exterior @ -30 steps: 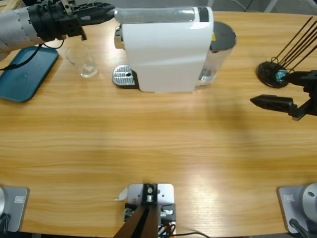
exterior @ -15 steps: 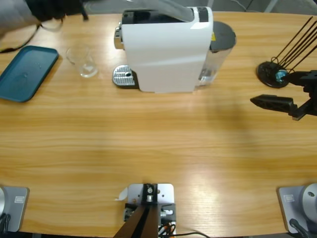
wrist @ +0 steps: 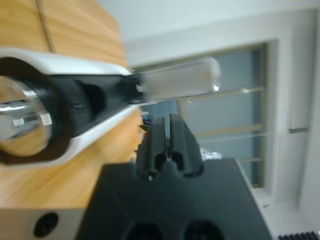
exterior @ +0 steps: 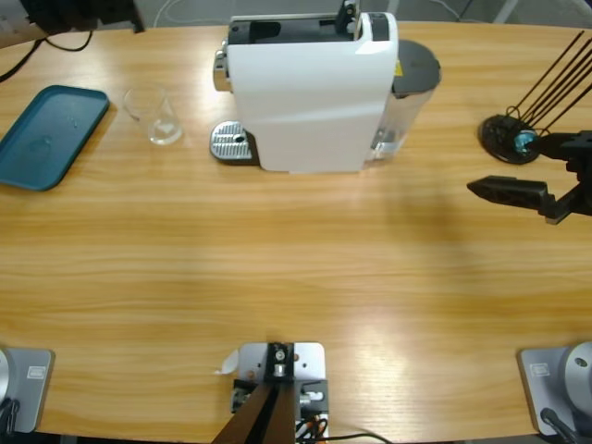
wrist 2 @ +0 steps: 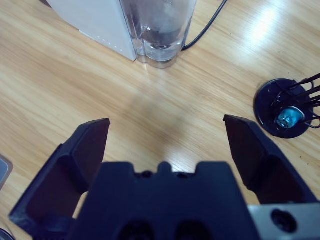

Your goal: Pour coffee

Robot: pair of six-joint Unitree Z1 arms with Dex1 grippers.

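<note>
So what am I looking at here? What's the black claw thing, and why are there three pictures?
These are three cameras looking at one moment. One hangs above a long wooden table and looks down. The other two ride on the wrists of two robot arms.

The black claws are the arms' grippers, like hands with two fingers. The right gripper is wide open and holds nothing. The left gripper is pinched shut, also empty, pointing past the lifted silver lever of the coffee machine.

On the table stand a big white coffee machine with its top open, a small clear glass cup beside it, a dark teal tray, and a round black stand with thin rods. No coffee is poured yet.
</note>
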